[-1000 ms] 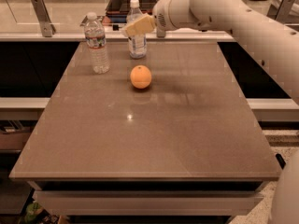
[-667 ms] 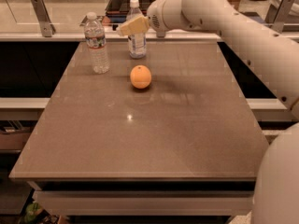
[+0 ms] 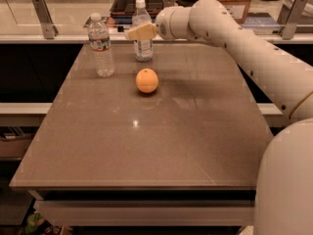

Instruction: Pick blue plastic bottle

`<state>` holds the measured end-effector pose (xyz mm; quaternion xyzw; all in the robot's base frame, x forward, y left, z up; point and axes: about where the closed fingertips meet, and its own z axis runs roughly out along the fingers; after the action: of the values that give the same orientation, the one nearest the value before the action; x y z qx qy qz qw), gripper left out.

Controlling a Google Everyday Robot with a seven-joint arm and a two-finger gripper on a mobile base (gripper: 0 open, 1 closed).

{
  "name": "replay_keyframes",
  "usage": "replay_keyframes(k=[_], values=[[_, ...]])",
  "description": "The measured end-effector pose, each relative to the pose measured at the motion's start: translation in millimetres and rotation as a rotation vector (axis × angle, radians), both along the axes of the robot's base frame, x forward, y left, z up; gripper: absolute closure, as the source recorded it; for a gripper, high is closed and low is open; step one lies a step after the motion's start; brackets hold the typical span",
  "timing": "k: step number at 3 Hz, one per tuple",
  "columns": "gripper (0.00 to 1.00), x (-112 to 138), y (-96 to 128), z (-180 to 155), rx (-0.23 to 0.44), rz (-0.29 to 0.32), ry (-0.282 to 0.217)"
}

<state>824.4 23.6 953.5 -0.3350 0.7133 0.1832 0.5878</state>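
At the far edge of the brown tabletop (image 3: 146, 146), my tan gripper (image 3: 138, 32) hangs in front of the upright bluish plastic bottle with a white cap (image 3: 143, 50); how far open it is, I cannot tell. Nearer sits a round orange fruit (image 3: 147, 80); leftward stands a clear ribbed bottle (image 3: 101, 48).

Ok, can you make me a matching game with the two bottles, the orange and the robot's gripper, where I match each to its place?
Things:
1. blue plastic bottle
2. clear ribbed bottle
3. orange
4. gripper

Places:
A. on the table, nearer the camera than both bottles
B. in the air, level with a bottle's middle
C. standing furthest left in the view
D. standing at the back, partly hidden by the gripper

Pairs: 1-D, 2-C, 3-A, 4-B.
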Motion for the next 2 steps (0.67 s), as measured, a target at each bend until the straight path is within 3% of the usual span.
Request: replay_keyframes(k=[2], values=[[0.00,22,-13,-12,0.059,-0.022,-0.029]])
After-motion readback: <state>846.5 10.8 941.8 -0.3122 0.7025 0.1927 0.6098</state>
